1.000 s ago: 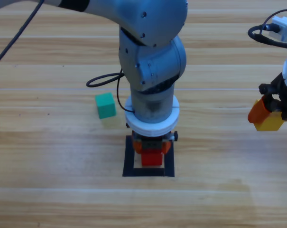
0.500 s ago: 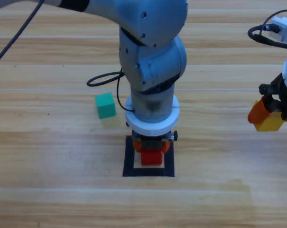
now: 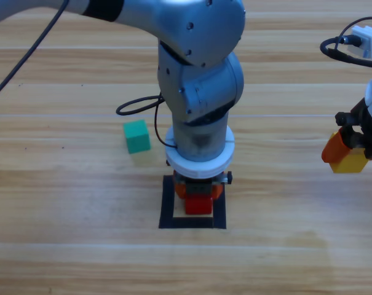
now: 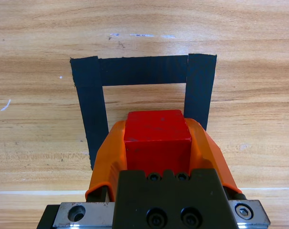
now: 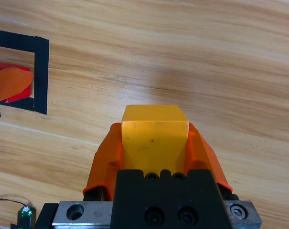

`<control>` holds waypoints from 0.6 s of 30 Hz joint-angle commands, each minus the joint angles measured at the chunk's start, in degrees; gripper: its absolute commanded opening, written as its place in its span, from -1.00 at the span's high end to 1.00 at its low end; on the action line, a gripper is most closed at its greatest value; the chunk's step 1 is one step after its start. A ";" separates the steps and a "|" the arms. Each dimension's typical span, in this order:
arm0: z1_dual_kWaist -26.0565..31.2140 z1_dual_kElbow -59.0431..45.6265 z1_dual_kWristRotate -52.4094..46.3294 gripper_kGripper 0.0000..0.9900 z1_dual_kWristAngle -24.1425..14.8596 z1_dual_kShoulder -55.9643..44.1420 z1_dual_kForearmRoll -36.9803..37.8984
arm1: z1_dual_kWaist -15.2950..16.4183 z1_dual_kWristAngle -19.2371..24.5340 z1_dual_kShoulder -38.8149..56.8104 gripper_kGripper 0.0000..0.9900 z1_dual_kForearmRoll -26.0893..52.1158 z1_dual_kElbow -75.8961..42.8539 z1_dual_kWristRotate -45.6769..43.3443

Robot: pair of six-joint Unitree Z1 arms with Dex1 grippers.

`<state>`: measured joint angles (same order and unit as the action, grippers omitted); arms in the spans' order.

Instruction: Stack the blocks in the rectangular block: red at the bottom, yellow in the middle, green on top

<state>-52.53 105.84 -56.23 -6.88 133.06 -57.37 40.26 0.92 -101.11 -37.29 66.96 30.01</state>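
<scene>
The red cube (image 3: 198, 204) (image 4: 157, 139) sits inside the black tape outline (image 3: 167, 209) (image 4: 89, 105), with my left gripper (image 3: 198, 198) (image 4: 157, 143) shut on it from above. At the right edge my right gripper (image 3: 345, 157) (image 5: 155, 143) is shut on the yellow cube (image 3: 350, 161) (image 5: 155, 131), held above the table well away from the outline. The teal-green cube (image 3: 136, 136) rests on the wood to the upper left of the outline, apart from both grippers.
A black cable (image 3: 136, 104) loops off the side of the left arm, near the green cube. The left arm's grey body (image 3: 201, 80) covers the area just behind the outline. Bare wood lies between the outline and the right gripper.
The left arm has shifted slightly right and the right gripper has edged a little down in the high view with the yellow cube. The cubes on the table have not moved.
</scene>
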 commanded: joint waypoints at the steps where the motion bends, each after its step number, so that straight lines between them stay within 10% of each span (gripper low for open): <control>1: -0.74 -1.43 0.69 0.75 -0.77 3.53 0.77 | 1.22 0.22 -3.13 0.68 0.55 -1.39 -0.65; 11: -0.74 -1.96 0.77 0.71 -0.94 3.44 0.77 | 1.22 0.22 -3.40 0.68 0.55 -1.48 -0.74; 13: -0.74 -1.78 0.60 0.01 -1.03 3.44 0.68 | 1.22 0.22 -3.48 0.68 0.55 -1.48 -0.74; 14: -0.74 -1.87 0.51 -0.76 -1.03 3.17 0.68 | 1.22 0.22 -3.57 0.68 0.64 -1.39 -0.74; 18: -0.74 -2.66 0.42 -1.00 -1.64 1.42 0.59 | 1.22 0.22 -3.57 0.68 0.64 -1.39 -0.83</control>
<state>-52.52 105.42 -55.79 -7.63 133.52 -57.17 40.26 0.92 -101.18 -37.29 66.39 29.85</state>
